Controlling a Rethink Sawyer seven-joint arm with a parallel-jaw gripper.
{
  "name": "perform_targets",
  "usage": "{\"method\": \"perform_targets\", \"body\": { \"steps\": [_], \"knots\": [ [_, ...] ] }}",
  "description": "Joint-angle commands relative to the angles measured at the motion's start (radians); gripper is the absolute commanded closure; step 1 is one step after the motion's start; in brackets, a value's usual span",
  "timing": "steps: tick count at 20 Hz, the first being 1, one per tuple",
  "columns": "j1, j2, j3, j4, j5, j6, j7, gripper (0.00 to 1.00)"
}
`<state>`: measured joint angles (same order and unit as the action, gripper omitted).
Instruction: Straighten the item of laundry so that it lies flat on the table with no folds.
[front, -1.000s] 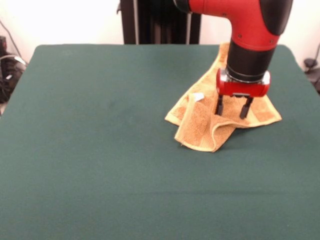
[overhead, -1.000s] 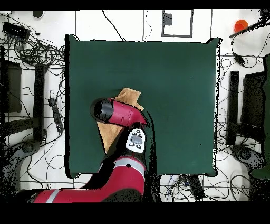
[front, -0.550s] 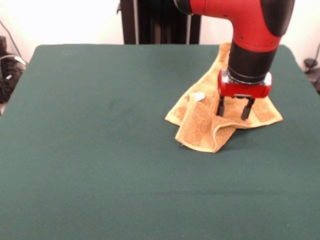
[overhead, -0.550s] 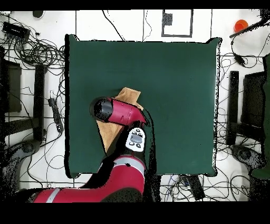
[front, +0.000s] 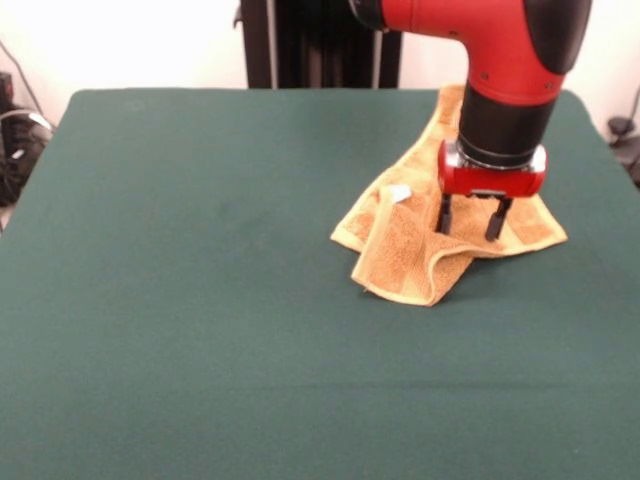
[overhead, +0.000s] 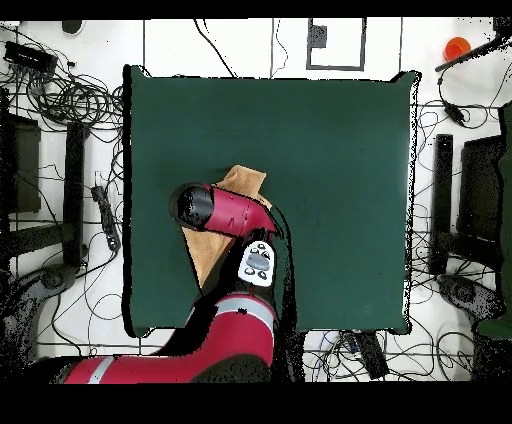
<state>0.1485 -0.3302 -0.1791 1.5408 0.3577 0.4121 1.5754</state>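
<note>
Parted and gripping nothing, the red-and-black pincer (front: 469, 219) points straight down over the rumpled golden-orange terry towel (front: 415, 250), its two dark fingers (front: 442, 214) spread and pressed on the cloth. That towel lies folded toward three o'clock on the wide dark green felt-topped table (front: 200, 300), a small white label (front: 398, 193) showing at its ten o'clock edge.

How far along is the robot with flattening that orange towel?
Little looks done: the golden-orange terry towel lies crumpled on the dark green felt table, a flap doubled over at its front and its white label turned up. In hand: the black two-fingered pincer stands open on the towel's middle, gripping nothing. Left: unfolding that flap and spreading it flat.
</note>
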Motion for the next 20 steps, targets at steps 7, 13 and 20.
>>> {"method": "perform_targets", "body": {
  "steps": [7, 13, 20],
  "knots": [
    [0.013, 0.033, 0.218, -0.061, 0.079, 0.046, 0.216, 0.0],
    [0.007, 0.032, 0.231, -0.056, 0.086, 0.047, 0.214, 0.0],
    [0.002, 0.03, 0.244, -0.046, 0.091, 0.045, 0.214, 0.0]
  ]
}}
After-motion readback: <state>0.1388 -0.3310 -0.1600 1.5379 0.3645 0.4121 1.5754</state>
